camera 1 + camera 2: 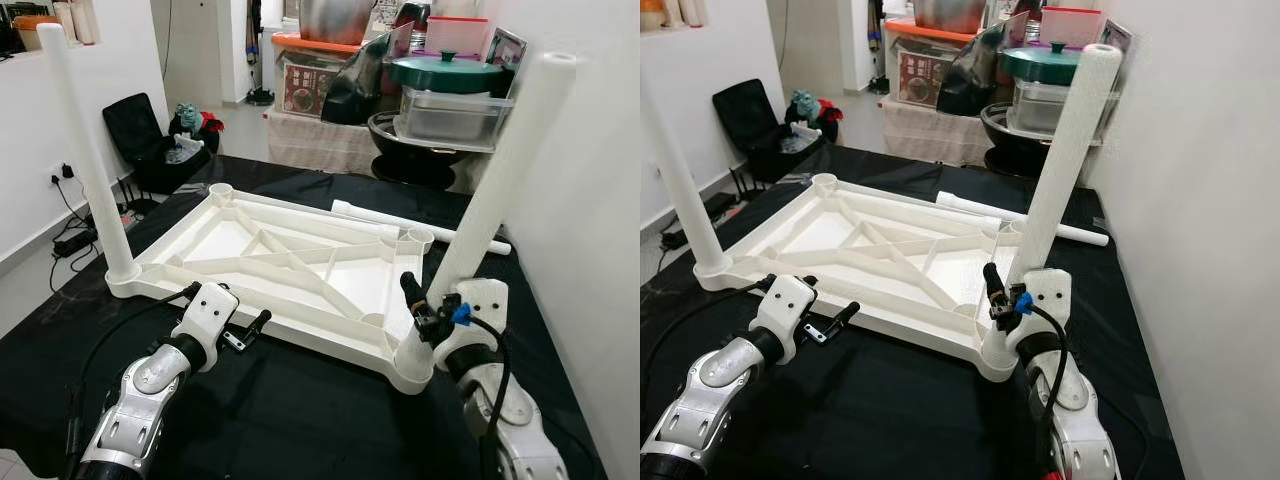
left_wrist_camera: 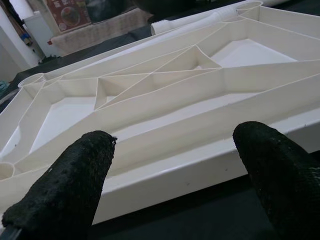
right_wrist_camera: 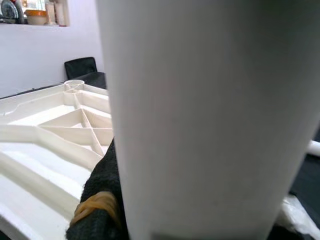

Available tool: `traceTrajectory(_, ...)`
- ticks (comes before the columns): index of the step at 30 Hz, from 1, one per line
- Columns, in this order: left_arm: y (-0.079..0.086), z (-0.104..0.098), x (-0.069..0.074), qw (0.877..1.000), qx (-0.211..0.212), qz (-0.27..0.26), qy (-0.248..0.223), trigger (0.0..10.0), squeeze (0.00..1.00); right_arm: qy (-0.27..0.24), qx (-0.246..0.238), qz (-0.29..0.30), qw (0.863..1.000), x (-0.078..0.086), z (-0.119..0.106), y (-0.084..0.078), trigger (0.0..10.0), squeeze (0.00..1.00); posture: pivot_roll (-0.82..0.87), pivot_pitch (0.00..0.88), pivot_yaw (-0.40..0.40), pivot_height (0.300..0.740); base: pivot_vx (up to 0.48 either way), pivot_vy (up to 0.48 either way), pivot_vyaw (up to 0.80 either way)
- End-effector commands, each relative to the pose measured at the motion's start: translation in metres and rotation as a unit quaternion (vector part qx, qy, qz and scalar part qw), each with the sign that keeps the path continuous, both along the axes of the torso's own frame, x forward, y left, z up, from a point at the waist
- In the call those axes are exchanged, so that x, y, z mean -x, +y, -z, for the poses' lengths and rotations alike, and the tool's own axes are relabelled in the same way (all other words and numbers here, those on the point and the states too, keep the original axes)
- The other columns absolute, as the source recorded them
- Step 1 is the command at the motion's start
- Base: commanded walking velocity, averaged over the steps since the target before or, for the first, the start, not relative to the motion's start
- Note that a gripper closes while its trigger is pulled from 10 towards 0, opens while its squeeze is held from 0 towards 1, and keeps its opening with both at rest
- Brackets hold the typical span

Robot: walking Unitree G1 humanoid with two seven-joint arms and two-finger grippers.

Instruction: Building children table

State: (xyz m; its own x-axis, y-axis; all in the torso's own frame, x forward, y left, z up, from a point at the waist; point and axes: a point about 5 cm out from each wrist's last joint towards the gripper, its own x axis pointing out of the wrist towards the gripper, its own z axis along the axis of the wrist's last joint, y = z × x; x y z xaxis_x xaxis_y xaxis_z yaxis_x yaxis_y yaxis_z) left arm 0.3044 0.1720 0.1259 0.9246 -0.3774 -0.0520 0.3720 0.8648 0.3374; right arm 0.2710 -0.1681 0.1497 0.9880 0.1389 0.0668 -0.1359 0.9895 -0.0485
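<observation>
The white table top [image 1: 290, 265] lies upside down on the black cloth [image 1: 280, 410] in front of me, with its ribs facing up. One white leg [image 1: 85, 150] stands upright in the near corner socket on my left side. A second leg [image 1: 495, 190] stands in the near corner socket on my right side, and it leans a little to the right. A third leg [image 1: 425, 226] lies flat on the cloth just behind the far edge of the table top, close to the far right socket. The far left socket [image 1: 220, 190] has no leg in it.

My right gripper [image 1: 428, 308] is at the lower part of the leaning leg, just above the socket. My fingers are clamped on this leg; in the right wrist view the leg is very near and one black finger [image 3: 102, 195] presses against its side.

My left gripper [image 1: 248, 330] is low over the cloth, just beside the near long edge of the table top. Its two fingers [image 2: 65, 185] are apart and they hold nothing; the edge of the table top is seen between them.

Behind the cloth there are a black folding chair [image 1: 140, 135], boxes and a green pot [image 1: 445, 72].
</observation>
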Motion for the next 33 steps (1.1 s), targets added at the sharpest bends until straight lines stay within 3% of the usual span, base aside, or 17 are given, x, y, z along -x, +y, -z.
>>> traceTrajectory(1,0.001,0.000,0.000,1.000,0.000,0.002,0.001,10.0,0.00,0.107,0.016,0.025,0.994,0.006,0.044,-0.013,10.0,0.00,0.05,0.000,-0.051,0.740,0.000,0.000,0.00)
traceTrajectory(13,0.001,0.000,0.000,1.000,0.004,0.003,0.003,10.0,0.00,0.104,-0.028,-0.026,0.994,0.010,0.045,-0.002,10.0,0.00,0.05,0.000,-0.050,0.740,0.000,0.000,0.00)
traceTrajectory(15,0.000,0.000,0.000,1.000,0.007,0.003,0.004,10.0,0.00,0.085,-0.069,-0.114,0.987,0.012,0.030,0.011,10.0,0.00,0.05,0.000,-0.055,0.740,0.000,0.000,0.00)
traceTrajectory(16,0.000,0.000,0.000,1.000,0.007,0.003,0.004,10.0,0.00,0.085,-0.069,-0.114,0.987,0.012,0.030,0.011,10.0,0.00,0.05,0.000,-0.055,0.740,0.000,0.000,0.00)
traceTrajectory(17,-0.001,0.000,0.000,1.000,0.009,0.003,0.004,10.0,0.00,0.084,-0.085,-0.156,0.981,0.014,0.025,0.016,10.0,0.00,0.05,0.000,-0.061,0.740,0.000,0.000,0.00)
traceTrajectory(19,-0.001,0.000,0.000,1.000,0.009,0.003,0.004,10.0,0.00,0.084,-0.085,-0.156,0.981,0.014,0.025,0.016,10.0,0.00,0.05,0.000,-0.061,0.740,0.000,0.000,0.00)
traceTrajectory(22,-0.001,0.001,0.002,1.000,0.011,0.000,0.005,10.0,0.00,0.093,-0.100,-0.232,0.963,0.017,0.019,0.026,10.0,0.00,0.06,0.000,-0.072,0.740,0.000,0.000,0.00)
traceTrajectory(33,0.000,0.002,0.003,1.000,0.012,-0.002,0.006,10.0,0.00,0.104,-0.093,-0.274,0.952,0.023,0.023,0.032,10.0,0.00,0.06,0.000,-0.072,0.740,0.000,0.000,0.00)
